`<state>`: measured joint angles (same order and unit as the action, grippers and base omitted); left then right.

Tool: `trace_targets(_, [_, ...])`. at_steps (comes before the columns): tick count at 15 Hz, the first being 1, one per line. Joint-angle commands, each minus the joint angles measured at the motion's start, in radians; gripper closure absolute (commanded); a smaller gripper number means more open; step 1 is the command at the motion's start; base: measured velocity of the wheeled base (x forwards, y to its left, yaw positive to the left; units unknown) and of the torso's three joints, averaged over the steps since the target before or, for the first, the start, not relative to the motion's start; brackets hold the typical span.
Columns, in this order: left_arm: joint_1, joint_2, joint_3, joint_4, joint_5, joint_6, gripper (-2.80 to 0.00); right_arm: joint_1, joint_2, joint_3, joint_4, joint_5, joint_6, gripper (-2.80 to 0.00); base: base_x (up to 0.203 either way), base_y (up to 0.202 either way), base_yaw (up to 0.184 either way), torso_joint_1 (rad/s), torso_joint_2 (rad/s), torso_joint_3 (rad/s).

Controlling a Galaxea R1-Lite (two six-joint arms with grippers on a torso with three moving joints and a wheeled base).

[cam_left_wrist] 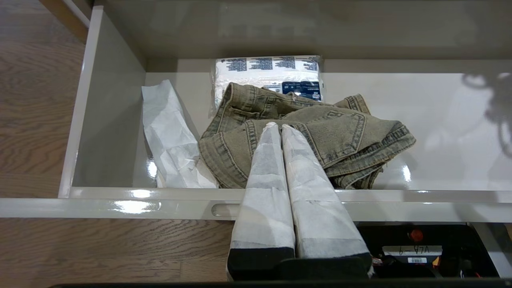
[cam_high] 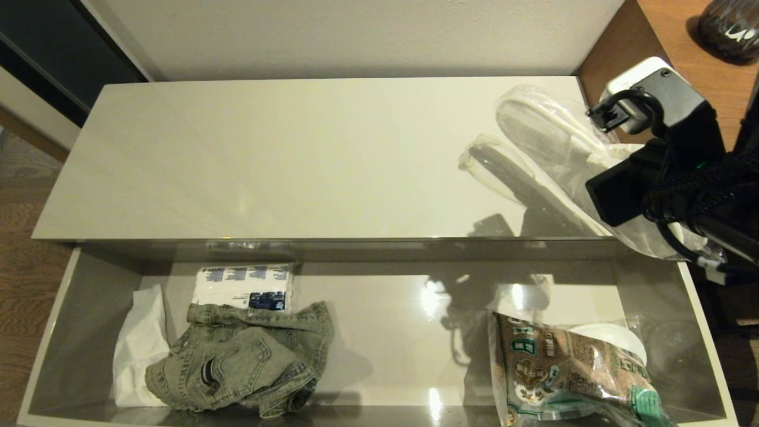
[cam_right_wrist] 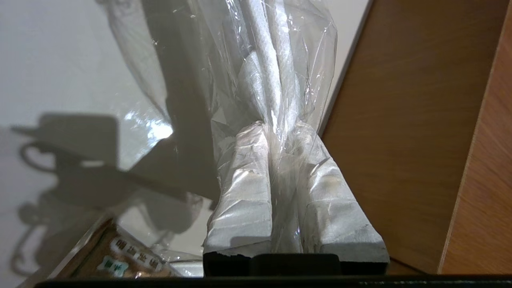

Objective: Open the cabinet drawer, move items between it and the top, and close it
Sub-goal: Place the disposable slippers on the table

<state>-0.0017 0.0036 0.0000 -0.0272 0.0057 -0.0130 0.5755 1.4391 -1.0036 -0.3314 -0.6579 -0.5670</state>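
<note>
Right gripper (cam_right_wrist: 280,132) clamped on crinkly clear slipper pack (cam_high: 545,154), resting on glossy beige cabinet top (cam_high: 267,160) at its right end beside wood-grain desk (cam_right_wrist: 400,120). Left gripper (cam_left_wrist: 279,127) pinched closed w/ nothing between, tips over rumpled olive denim shorts (cam_left_wrist: 304,136) in pulled-out drawer (cam_high: 379,332), near tissue pack (cam_high: 243,284) & white paper bag (cam_high: 563,367).

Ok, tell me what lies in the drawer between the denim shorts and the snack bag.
Nothing: in the head view the drawer floor between the shorts and the snack bag is bare, showing only reflections.
</note>
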Motion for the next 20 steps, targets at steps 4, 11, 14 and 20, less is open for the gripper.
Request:
trace_targets(4, [0.000, -0.001, 0.002, 0.000, 0.000, -0.001, 0.00, -0.248, 0.249, -0.019, -0.319, 0.065, 0.006, 0.00, 0.000, 0.000, 0.000, 0.000, 0.00, 0.000])
trace_targets(11, [0.000, -0.001, 0.002, 0.000, 0.000, -0.001, 0.00, -0.299, 0.336, -0.012, -0.465, 0.113, 0.045, 0.00, 0.000, 0.000, 0.000, 0.000, 0.00, 0.000])
trace_targets(14, [0.000, -0.001, 0.002, 0.000, 0.000, -0.001, 0.00, -0.299, 0.331, -0.007, -0.536, 0.107, 0.044, -2.80, 0.000, 0.000, 0.000, 0.000, 0.00, 0.000])
trace_targets(20, [0.000, -0.001, 0.002, 0.000, 0.000, -0.001, 0.00, -0.296, 0.325, 0.013, -0.555, 0.109, 0.038, -2.80, 0.000, 0.000, 0.000, 0.000, 0.00, 0.000])
